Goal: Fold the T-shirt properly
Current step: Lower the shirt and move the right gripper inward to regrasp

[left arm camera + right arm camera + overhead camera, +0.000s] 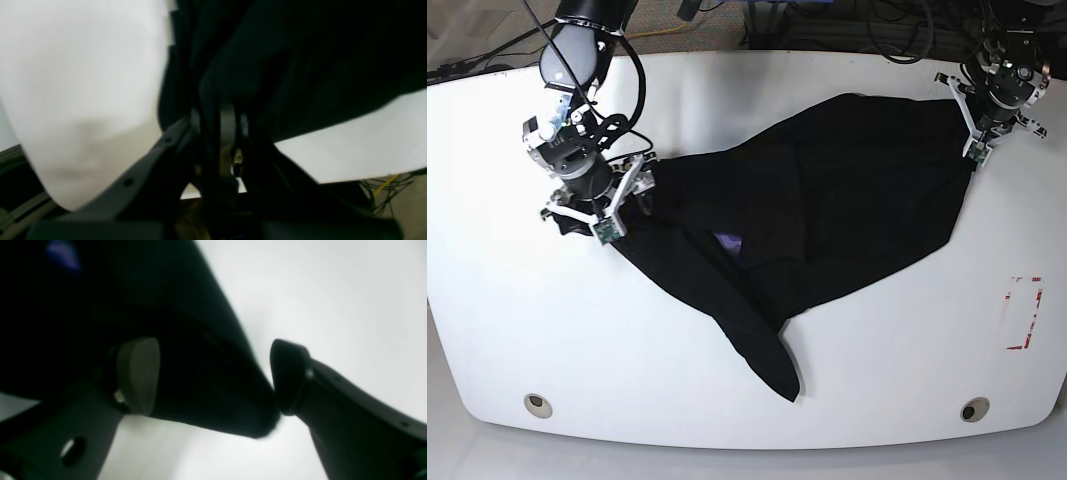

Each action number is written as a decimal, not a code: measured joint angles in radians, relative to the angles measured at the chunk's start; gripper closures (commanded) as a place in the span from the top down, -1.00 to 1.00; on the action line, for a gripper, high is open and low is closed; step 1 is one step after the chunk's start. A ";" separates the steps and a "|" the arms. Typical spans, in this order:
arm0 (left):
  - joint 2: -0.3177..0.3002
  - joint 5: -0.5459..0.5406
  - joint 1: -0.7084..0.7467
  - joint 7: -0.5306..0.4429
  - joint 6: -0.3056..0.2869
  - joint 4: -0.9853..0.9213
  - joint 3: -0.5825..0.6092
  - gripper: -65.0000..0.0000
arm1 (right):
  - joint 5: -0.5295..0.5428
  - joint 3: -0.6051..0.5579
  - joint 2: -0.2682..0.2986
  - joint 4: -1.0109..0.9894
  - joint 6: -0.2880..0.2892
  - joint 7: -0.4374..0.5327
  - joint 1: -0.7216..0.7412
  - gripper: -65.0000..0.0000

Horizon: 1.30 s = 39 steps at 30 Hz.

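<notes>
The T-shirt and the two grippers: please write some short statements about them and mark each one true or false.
1. The T-shirt is black. True.
2. The T-shirt is neatly folded into a rectangle. False: it lies spread out and rumpled on the table.
3. The left gripper is at the shirt's edge on the base view's right. True.
4. The right gripper is shut. False: its fingers stand apart, with fabric between them.
5. Red marks are on the table near its right edge in the base view. True.
</notes>
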 measured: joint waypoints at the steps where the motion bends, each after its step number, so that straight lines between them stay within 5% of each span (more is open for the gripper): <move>1: 0.002 0.000 0.001 0.000 0.000 0.000 0.001 -0.90 | 0.000 -0.043 0.011 0.000 -0.003 -0.003 -0.002 0.27; 6: 0.002 0.000 0.000 0.000 0.000 0.000 0.000 -0.90 | 0.000 -0.208 0.061 -0.053 -0.018 -0.002 0.037 0.16; 10: 0.004 0.000 0.000 0.000 -0.001 0.000 0.000 -0.90 | 0.015 -0.304 0.089 -0.183 -0.091 0.007 0.117 0.17; 35: 0.005 0.000 -0.002 -0.004 0.000 -0.024 0.000 -0.91 | 0.008 -0.309 0.054 -0.502 -0.116 0.061 0.299 0.16; 37: 0.005 0.000 -0.002 -0.004 0.000 -0.024 0.000 -0.91 | 0.002 -0.307 0.055 -0.547 -0.116 0.060 0.322 0.01; 39: 0.005 0.000 -0.002 -0.004 0.000 -0.024 0.000 -0.90 | 0.003 -0.307 0.055 -0.576 -0.119 0.064 0.339 -0.35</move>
